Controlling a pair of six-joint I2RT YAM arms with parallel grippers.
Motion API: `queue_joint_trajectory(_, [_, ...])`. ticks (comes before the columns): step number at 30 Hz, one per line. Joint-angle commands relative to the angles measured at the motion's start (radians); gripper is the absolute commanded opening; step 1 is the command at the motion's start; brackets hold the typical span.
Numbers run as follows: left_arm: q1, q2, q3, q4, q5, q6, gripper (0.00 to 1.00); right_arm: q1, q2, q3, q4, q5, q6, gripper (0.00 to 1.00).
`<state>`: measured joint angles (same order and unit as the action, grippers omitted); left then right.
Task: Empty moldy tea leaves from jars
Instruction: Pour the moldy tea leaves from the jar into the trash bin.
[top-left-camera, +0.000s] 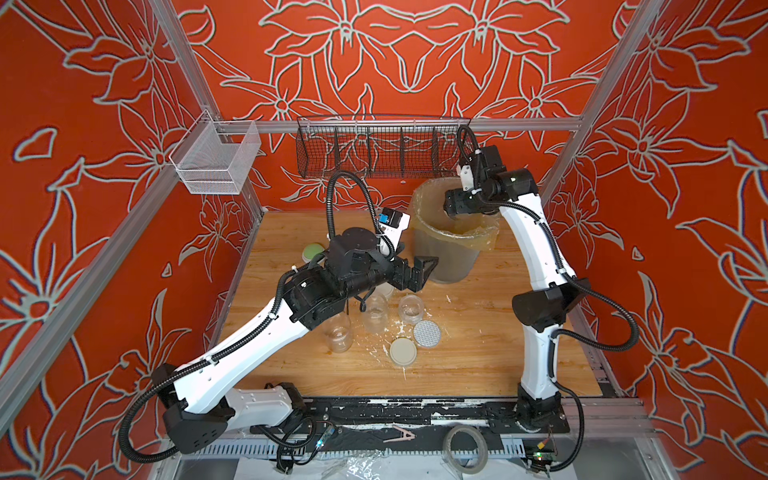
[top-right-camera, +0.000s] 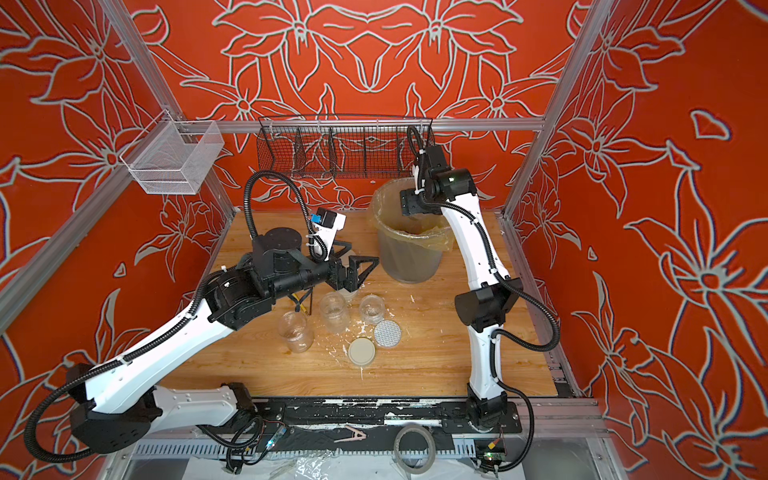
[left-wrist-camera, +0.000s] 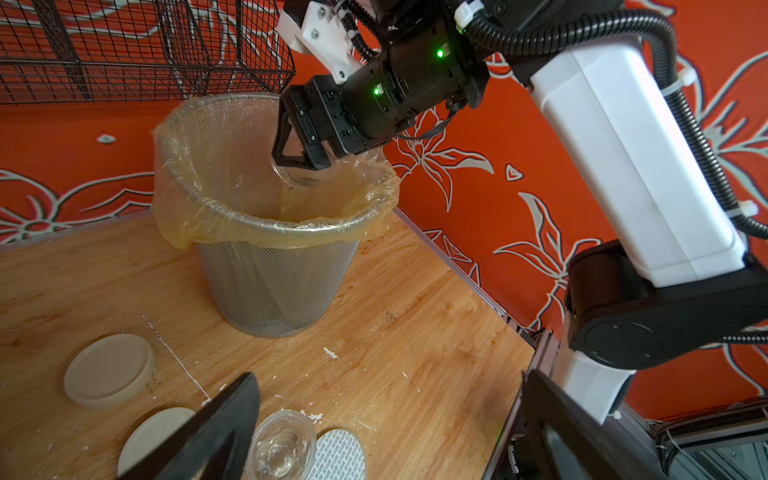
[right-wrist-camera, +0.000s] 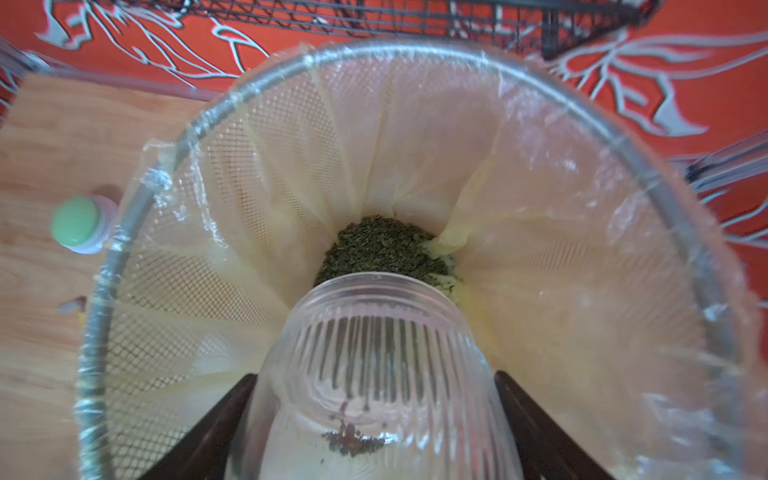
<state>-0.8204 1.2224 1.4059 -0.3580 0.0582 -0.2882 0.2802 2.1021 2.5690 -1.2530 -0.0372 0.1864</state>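
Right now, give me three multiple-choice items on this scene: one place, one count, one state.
1. Where do most tea leaves lie?
A) deep in the bin
B) on the table
C) in a bowl

2. How many lidless jars stand on the table?
A) one
B) three
C) five

3. The jar in the right gripper is:
A) upright, lidded
B) tipped into the bin, lid off
C) lying on the table

Key:
1. A: the right wrist view shows the dark pile at the liner's bottom.
2. B: both top views show three.
3. B: its open mouth points down into the bin.
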Motion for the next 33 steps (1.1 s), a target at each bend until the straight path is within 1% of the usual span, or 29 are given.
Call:
queue_joint_trajectory(1, [-0.006, -0.007, 0.018, 0.021, 0.021, -0.006, 0.97, -0.008, 0.115, 0.225, -0.139, -0.04, 0.077, 0.23])
queue_joint_trajectory(2, [-0.006, -0.009, 0.017, 0.023, 0.021, -0.006, 0.97, -0.009, 0.172, 0.315, -0.219, -0.037, 0.07, 0.23])
queue_joint_trajectory(3, [-0.006, -0.009, 0.016, 0.024, 0.022, -0.005, 0.97, -0.009, 0.203, 0.356, -0.263, -0.041, 0.065, 0.23])
queue_joint_trajectory(4, [-0.006, -0.008, 0.016, 0.025, 0.021, -0.005, 0.97, -0.007, 0.208, 0.344, -0.28, -0.047, 0.061, 0.23])
queue_joint_trajectory(6, [-0.006, -0.005, 0.016, 0.025, 0.02, -0.005, 0.97, -0.003, 0.165, 0.215, -0.239, -0.045, 0.053, 0.23])
queue_joint_trajectory(8, [-0.006, -0.001, 0.017, 0.025, 0.019, -0.006, 0.97, 0.004, 0.118, 0.11, -0.181, -0.006, 0.049, 0.23])
queue_joint_trajectory(10, [-0.006, 0.005, 0.02, 0.024, 0.022, -0.009, 0.97, 0.004, 0.113, 0.117, -0.175, 0.025, 0.051, 0.23])
queue_joint_trajectory(14, [-0.006, 0.016, 0.028, 0.026, 0.027, -0.014, 0.97, 0.013, 0.154, 0.233, -0.225, 0.119, 0.044, 0.23])
queue_joint_trajectory(16, [-0.006, 0.019, 0.03, 0.029, 0.028, -0.016, 0.97, 0.019, 0.151, 0.232, -0.23, 0.159, 0.035, 0.23])
queue_joint_trajectory(18, [-0.006, 0.025, 0.034, 0.026, 0.028, -0.015, 0.97, 0.016, 0.131, 0.201, -0.211, 0.124, 0.038, 0.25])
queue_joint_trajectory(21, [-0.006, 0.031, 0.042, 0.016, 0.025, -0.012, 0.97, 0.008, 0.078, 0.151, -0.125, -0.019, 0.072, 0.26])
queue_joint_trajectory(22, [-0.006, 0.032, 0.043, 0.014, 0.025, -0.012, 0.97, 0.005, 0.059, 0.143, -0.091, -0.064, 0.09, 0.26])
queue_joint_trajectory(25, [-0.006, 0.027, 0.038, 0.016, 0.019, -0.006, 0.97, -0.021, -0.005, 0.123, -0.004, -0.137, 0.153, 0.26])
queue_joint_trajectory(27, [-0.006, 0.024, 0.034, 0.023, 0.012, 0.002, 0.97, -0.046, -0.071, 0.047, 0.09, -0.198, 0.21, 0.27])
queue_joint_trajectory(28, [-0.006, 0.023, 0.033, 0.026, 0.01, 0.007, 0.97, -0.054, -0.113, -0.013, 0.145, -0.21, 0.231, 0.27])
queue_joint_trajectory(30, [-0.006, 0.019, 0.033, 0.031, 0.009, 0.016, 0.97, -0.054, -0.181, -0.105, 0.229, -0.173, 0.23, 0.26])
queue_joint_trajectory(33, [-0.006, 0.013, 0.025, 0.05, 0.002, 0.041, 0.97, -0.054, -0.229, -0.163, 0.235, -0.124, 0.184, 0.26])
